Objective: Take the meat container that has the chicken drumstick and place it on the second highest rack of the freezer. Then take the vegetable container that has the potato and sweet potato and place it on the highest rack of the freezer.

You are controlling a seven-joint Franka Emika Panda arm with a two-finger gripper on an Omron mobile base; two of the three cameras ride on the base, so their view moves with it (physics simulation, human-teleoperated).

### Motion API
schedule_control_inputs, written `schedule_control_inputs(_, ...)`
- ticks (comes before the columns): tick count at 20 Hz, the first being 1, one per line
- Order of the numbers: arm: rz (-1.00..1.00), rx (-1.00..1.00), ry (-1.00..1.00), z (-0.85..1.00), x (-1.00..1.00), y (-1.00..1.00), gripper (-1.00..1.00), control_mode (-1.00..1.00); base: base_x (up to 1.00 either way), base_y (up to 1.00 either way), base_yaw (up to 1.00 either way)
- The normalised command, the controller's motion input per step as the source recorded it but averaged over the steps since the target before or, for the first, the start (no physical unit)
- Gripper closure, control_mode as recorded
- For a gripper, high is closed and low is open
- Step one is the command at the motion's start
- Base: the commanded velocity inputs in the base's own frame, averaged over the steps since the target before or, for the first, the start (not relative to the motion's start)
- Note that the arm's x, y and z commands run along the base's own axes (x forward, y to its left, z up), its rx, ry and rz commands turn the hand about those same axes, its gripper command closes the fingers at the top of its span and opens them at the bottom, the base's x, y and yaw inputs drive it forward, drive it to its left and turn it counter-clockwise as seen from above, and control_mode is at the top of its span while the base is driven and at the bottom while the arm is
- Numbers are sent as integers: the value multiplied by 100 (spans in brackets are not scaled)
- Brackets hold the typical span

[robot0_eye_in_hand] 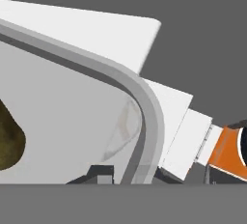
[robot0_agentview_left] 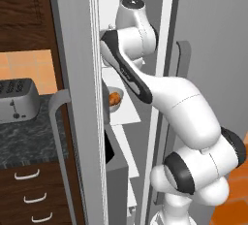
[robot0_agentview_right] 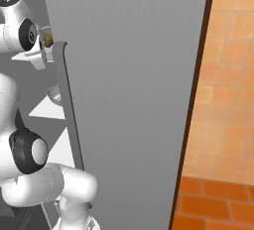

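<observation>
The vegetable container (robot0_eye_in_hand: pixel 144 107) is a pale grey bowl whose curved rim crosses the hand view, with an olive-brown potato (robot0_eye_in_hand: pixel 8 138) inside at the left. My gripper (robot0_eye_in_hand: pixel 129 175) is shut on that rim, and one dark fingertip (robot0_eye_in_hand: pixel 99 172) shows inside the bowl. From the right base camera the same potato (robot0_agentview_right: pixel 48 39) peeks out beside my hand, high inside the freezer. The meat container (robot0_agentview_left: pixel 115 99), a grey bowl holding the orange-brown drumstick, sits on a white rack (robot0_agentview_left: pixel 127 115) one level lower. Its rim (robot0_agentview_right: pixel 53 94) also shows in the right base view.
The open grey freezer door (robot0_agentview_right: pixel 134 100) with its long handle (robot0_agentview_right: pixel 69 110) stands close on the right. The other door (robot0_agentview_left: pixel 77 98) walls off the left. White racks (robot0_eye_in_hand: pixel 91 30) step down inside. A toaster (robot0_agentview_left: pixel 17 101) sits on the dark counter.
</observation>
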Motion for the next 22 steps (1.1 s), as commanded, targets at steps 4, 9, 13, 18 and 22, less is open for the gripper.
schedule_control_inputs(4, -4, 0, 0, -23, 71, 10, 100, -100, 0, 0, 0)
schedule_control_inputs(9, -6, 0, 0, -21, 64, 7, 100, -100, 0, 0, 0)
schedule_control_inputs(13, -4, 0, -4, -1, 7, 14, -100, -100, 0, 0, 0)
schedule_control_inputs(18, -3, 0, -18, 3, -9, 1, -100, -100, 0, 0, 0)
schedule_control_inputs(22, -1, 0, -35, 20, -94, -27, -100, -100, 0, 0, 0)
